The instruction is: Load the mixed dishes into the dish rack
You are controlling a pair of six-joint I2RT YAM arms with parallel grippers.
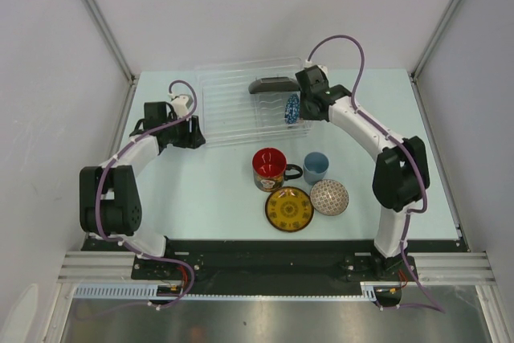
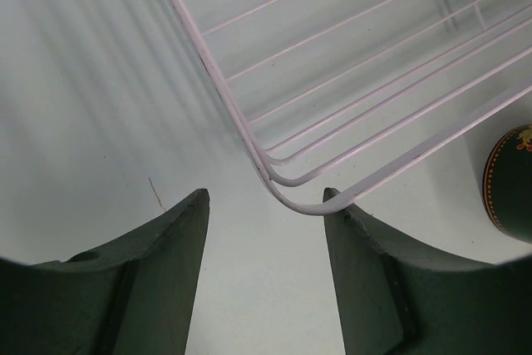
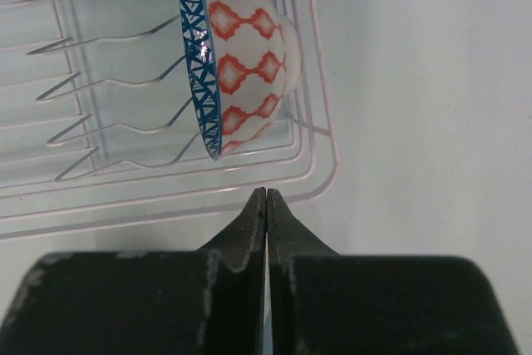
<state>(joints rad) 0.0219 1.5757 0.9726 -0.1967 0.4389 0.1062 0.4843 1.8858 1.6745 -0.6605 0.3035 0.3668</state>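
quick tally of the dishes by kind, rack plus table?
Plates: 2 (black square plate in the dish rack, yellow saucer on the table)
Bowls: 2 (blue-rimmed bowl in the rack, dotted bowl on the table)
Cups: 2 (red mug, light-blue cup)
Total: 6

a blue bowl [image 1: 292, 108] stands on edge in the dish rack [image 1: 229, 114].

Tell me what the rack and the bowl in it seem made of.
The dish rack looks like white-coated metal wire: the table shows through its gaps; its prongs look like thin wire. The bowl looks like glazed ceramic, going by the glint on its painted rim, though melamine is possible.
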